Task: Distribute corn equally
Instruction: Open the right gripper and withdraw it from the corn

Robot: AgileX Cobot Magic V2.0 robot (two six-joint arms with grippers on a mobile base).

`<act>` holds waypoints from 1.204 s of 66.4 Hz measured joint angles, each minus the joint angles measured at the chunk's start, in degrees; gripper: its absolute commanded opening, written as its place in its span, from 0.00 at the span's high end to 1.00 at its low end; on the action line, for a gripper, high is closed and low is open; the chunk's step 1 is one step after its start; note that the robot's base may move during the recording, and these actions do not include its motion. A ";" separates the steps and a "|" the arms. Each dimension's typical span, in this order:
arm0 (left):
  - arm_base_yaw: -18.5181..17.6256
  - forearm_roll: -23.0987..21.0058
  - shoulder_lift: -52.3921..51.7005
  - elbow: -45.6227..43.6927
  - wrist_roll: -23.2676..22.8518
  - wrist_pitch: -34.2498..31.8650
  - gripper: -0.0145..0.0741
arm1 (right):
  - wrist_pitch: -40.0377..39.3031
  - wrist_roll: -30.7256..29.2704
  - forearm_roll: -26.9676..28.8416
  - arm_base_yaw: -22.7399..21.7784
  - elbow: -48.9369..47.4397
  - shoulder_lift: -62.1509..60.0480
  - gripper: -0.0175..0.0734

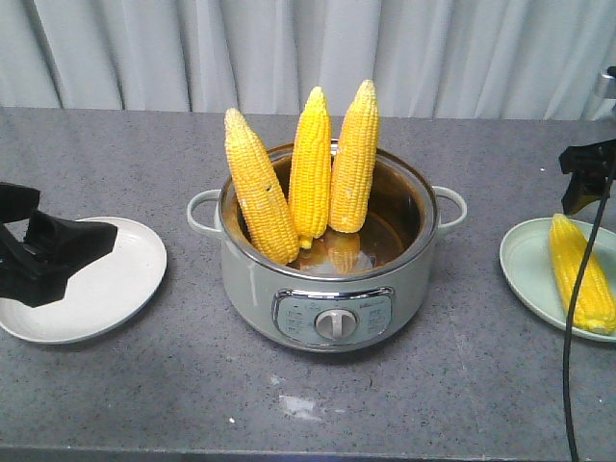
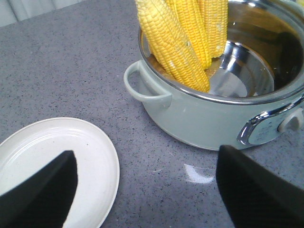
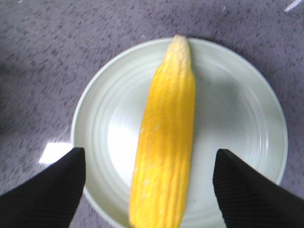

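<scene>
Three corn cobs stand upright in the pot (image 1: 322,289): a left cob (image 1: 260,197), a middle cob (image 1: 310,168) and a right cob (image 1: 353,159). They also show in the left wrist view, leaning together (image 2: 173,42). Another cob (image 1: 580,269) lies lengthwise on the pale green plate (image 1: 527,265) at the right. My right gripper (image 3: 149,154) hovers open above that cob (image 3: 166,142), its fingers wide on either side and not touching it. My left gripper (image 2: 147,156) is open and holds nothing, low over the edge of the white plate (image 2: 47,142), left of the pot.
The pot (image 2: 199,118) has side handles (image 2: 142,88) and a front control knob (image 1: 332,322). A black cable (image 1: 577,318) hangs across the right plate. Grey curtains close the back of the grey counter (image 1: 125,154).
</scene>
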 measured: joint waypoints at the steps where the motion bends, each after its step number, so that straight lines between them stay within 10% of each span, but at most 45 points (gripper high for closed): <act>1: 0.00 0.00 0.00 0.00 0.00 0.00 0.18 | 0.00 0.00 0.00 0.17 0.57 -0.69 0.21; 42: 0.00 0.00 0.00 0.00 0.00 0.00 0.18 | -3.07 0.00 0.18 19.23 20.92 -29.77 0.21; 80: 0.00 0.00 0.00 0.00 0.00 0.00 0.18 | -4.32 0.05 0.42 20.52 28.03 -44.23 0.21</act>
